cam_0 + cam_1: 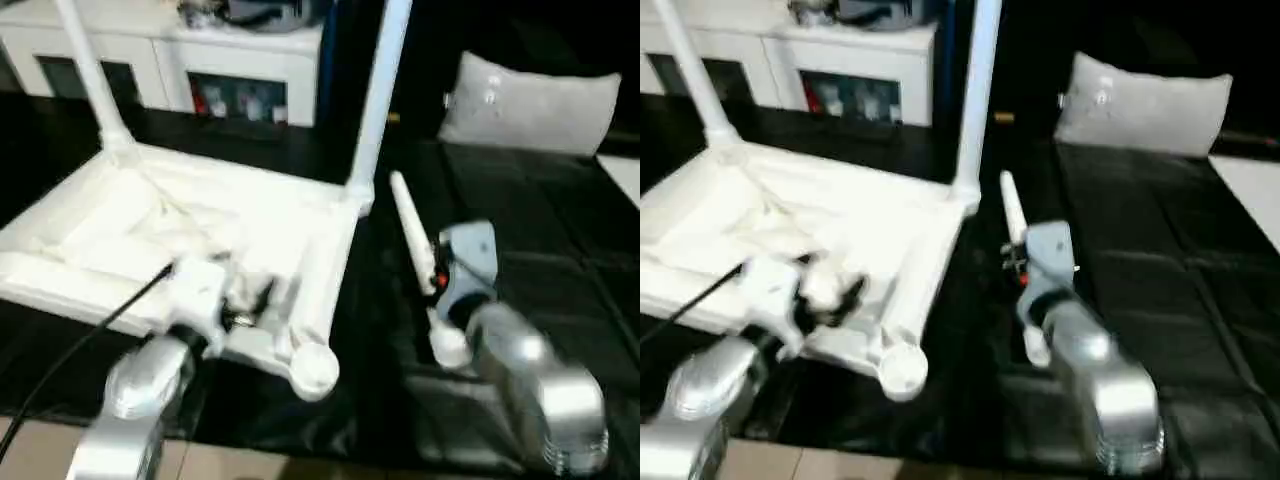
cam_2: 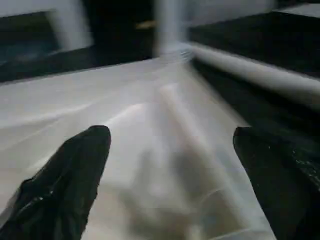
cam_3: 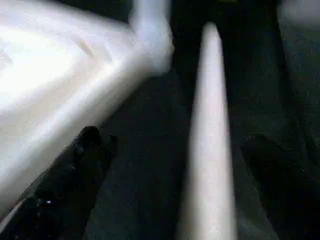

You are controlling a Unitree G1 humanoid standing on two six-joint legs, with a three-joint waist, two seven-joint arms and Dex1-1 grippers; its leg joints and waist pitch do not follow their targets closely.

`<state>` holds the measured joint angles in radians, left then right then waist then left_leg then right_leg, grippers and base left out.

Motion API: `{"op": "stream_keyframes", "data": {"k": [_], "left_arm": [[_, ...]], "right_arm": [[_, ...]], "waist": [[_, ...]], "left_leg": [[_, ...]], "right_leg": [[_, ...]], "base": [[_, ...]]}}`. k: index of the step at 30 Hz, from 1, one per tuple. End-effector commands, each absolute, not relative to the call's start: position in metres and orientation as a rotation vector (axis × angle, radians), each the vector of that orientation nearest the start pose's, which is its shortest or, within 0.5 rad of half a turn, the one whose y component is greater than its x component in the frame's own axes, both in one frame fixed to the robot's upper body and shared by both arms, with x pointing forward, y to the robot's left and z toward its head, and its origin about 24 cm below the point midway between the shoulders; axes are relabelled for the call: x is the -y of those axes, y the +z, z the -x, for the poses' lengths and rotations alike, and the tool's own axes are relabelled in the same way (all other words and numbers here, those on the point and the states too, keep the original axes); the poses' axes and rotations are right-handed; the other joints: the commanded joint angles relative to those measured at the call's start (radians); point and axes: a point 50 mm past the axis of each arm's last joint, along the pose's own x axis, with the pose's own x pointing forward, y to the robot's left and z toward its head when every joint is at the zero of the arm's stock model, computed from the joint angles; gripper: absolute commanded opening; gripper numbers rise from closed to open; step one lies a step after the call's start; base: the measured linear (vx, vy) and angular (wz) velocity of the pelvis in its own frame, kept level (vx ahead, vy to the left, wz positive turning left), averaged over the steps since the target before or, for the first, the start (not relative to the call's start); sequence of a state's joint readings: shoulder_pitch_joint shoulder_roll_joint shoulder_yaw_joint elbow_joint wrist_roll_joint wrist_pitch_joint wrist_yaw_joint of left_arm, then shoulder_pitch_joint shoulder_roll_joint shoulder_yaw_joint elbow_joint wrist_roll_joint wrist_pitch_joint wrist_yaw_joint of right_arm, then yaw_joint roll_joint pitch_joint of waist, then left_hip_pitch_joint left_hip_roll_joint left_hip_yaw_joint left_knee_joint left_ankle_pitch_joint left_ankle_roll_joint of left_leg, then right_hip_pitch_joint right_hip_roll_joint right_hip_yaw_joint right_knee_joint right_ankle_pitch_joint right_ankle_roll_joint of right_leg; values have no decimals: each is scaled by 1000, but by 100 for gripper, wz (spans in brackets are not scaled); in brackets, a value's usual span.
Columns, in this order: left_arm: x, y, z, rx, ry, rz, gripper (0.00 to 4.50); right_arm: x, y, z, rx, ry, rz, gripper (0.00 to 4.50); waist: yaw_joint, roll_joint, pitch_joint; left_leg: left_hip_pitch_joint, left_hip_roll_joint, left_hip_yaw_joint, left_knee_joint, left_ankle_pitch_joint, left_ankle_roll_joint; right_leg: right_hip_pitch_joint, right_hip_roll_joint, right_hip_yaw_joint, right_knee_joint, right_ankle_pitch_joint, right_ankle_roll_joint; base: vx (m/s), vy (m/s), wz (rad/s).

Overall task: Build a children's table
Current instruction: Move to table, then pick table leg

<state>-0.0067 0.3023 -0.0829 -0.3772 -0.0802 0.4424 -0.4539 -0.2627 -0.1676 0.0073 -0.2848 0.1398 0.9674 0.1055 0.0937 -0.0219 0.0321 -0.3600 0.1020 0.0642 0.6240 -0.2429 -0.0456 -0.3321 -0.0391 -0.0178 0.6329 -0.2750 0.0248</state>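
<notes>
Beside the upturned tabletop [image 1: 200, 230], a loose leg [image 3: 210, 150] lies between the spread-open right gripper [image 3: 175, 150]: light, stiff, smooth—grasp mid-shaft; left gripper [image 2: 170, 145] open, empty.

No writing, label, brand, number or sign can be read anywhere in these views. The coloured shapes behind the glass doors of the white cabinet [image 1: 240, 98] are too blurred to read, and the grey pillow [image 1: 528, 103], well to the right of that cabinet, carries marks too small to make out.
</notes>
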Motion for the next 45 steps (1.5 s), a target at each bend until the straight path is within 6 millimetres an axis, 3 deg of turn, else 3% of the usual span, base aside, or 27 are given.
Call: {"op": "stream_keyframes", "data": {"k": [1, 2, 3, 4, 5, 6, 9, 10, 11, 13, 19, 21, 29, 31, 33, 35, 37, 38, 41, 43, 45], "left_arm": [[-145, 85, -237, -167, -634, -205, 444], [-145, 87, -237, -198, -697, -222, 444], [-145, 87, -237, -211, -723, -229, 444], [-145, 87, -236, -238, -772, -224, 444], [-145, 87, -235, -268, -811, -220, 450], [-144, 89, -235, -297, -866, -217, 450], [-142, 93, -237, -305, -918, -208, 450], [-141, 95, -237, -307, -934, -200, 450], [-140, 96, -237, -311, -947, -195, 450], [-140, 97, -237, -322, -961, -199, 450], [-135, 100, -236, -346, -1003, -185, 450], [-134, 99, -236, -350, -1004, -182, 450], [-131, 99, -237, -349, -1011, -179, 450], [-130, 101, -239, -331, -1008, -171, 450], [-130, 101, -242, -322, -1000, -158, 450], [-131, 99, -243, -337, -975, -175, 450], [-132, 98, -243, -336, -961, -166, 450], [-132, 98, -243, -333, -958, -160, 450], [-134, 96, -244, -345, -930, -170, 450], [-133, 101, -249, -309, -902, -153, 450], [-131, 106, -253, -266, -884, -125, 450]], "right_arm": [[154, 83, -285, -512, 177, 57, 450], [157, 83, -294, -555, 166, 71, 450], [159, 83, -298, -572, 158, 76, 450], [160, 82, -304, -613, 158, 70, 450], [162, 81, -309, -648, 156, 59, 422], [163, 77, -317, -699, 169, 22, 415], [162, 70, -325, -762, 195, -35, 401], [161, 69, -326, -780, 209, -54, 401], [161, 67, -328, -795, 217, -62, 383], [161, 66, -330, -816, 221, -62, 366], [163, 61, -337, -882, 246, -99, 319], [166, 59, -337, -899, 241, -100, 285], [172, 52, -332, -937, 234, -105, 285], [174, 52, -333, -938, 234, -112, 276], [175, 51, -334, -935, 229, -128, 239], [177, 49, -334, -933, 203, -140, 236], [179, 49, -333, -920, 186, -156, 227], [181, 48, -332, -914, 171, -157, 205], [190, 50, -333, -850, 103, -161, 200], [197, 65, -338, -651, 82, -252, 190], [200, 77, -341, -496, 88, -351, 188]], "waist": [[2, 5, -36], [-8, 1, -28], [-11, 4, -26], [-13, 3, -24], [-16, 16, -24], [-16, 7, -21], [-4, 10, -20], [-1, 12, -20], [1, 7, -20], [8, 3, -27], [15, 5, -31], [18, 3, -31], [26, 2, -43], [26, 3, -39], [26, -1, -36], [27, -3, -35], [26, 2, -36], [26, 0, -36], [30, 2, -35], [32, 8, -35], [36, -2, -38]], "left_leg": [[13, 80, -15, -85, 132, -87], [19, 85, -14, -98, 5, -108], [21, 84, -11, -104, -55, -117], [25, 86, -8, -105, -82, -113], [28, 86, -4, -106, -126, -112], [26, 88, 1, -109, -153, -104], [26, 98, 26, -107, -153, -74], [27, 101, 30, -109, -159, -76], [27, 104, 39, -109, -177, -81], [18, 107, 47, -108, -128, -78], [15, 108, 55, -104, -84, -74], [14, 108, 59, -103, -74, -75], [5, 108, 67, -93, 20, -52], [3, 108, 68, -95, 1, -52], [5, 110, 68, -99, -39, -59], [5, 112, 68, -100, -50, -61], [6, 112, 67, -101, -54, -65], [7, 111, 67, -101, -54, -66], [9, 113, 68, -101, -62, -72], [9, 113, 68, -102, -69, -77], [8, 114, 71, -101, -81, -64]], "right_leg": [[47, -95, 35, -54, 263, -62], [46, -98, 36, -62, 153, -93], [43, -100, 40, -64, 87, -117], [36, -101, 43, -67, 61, -127], [30, -101, 44, -68, 18, -156], [27, -101, 45, -69, -20, -178], [15, -109, 48, -76, -100, -219], [12, -108, 47, -76, -106, -222], [6, -105, 46, -75, -116, -222], [8, -104, 46, -66, -77, -214], [4, -99, 43, -59, -8, -220], [4, -98, 43, -60, 12, -221], [7, -93, 42, -48, 163, -218], [5, -92, 41, -50, 155, -222], [5, -95, 42, -56, 92, -227], [5, -97, 43, -56, 66, -226], [2, -95, 43, -57, 58, -219], [2, -95, 43, -57, 58, -217], [-2, -96, 43, -58, 55, -209], [-3, -96, 43, -60, 51, -203], [1, -101, 46, -61, 55, -199]], "base": [[-80, -14, -2], [-89, -18, -6], [-90, -20, -2], [-90, -20, -2], [-93, -18, 3], [-92, -14, 2], [-74, -19, 4], [-55, -24, 4], [0, 0, 0], [0, 0, 0], [0, 0, 0], [0, 0, 0], [0, 0, 0], [0, 0, 0], [0, 0, 0], [0, 0, 0], [0, 0, 0], [0, 0, 0], [0, 0, 0], [0, 0, 0], [0, 0, 0]]}}
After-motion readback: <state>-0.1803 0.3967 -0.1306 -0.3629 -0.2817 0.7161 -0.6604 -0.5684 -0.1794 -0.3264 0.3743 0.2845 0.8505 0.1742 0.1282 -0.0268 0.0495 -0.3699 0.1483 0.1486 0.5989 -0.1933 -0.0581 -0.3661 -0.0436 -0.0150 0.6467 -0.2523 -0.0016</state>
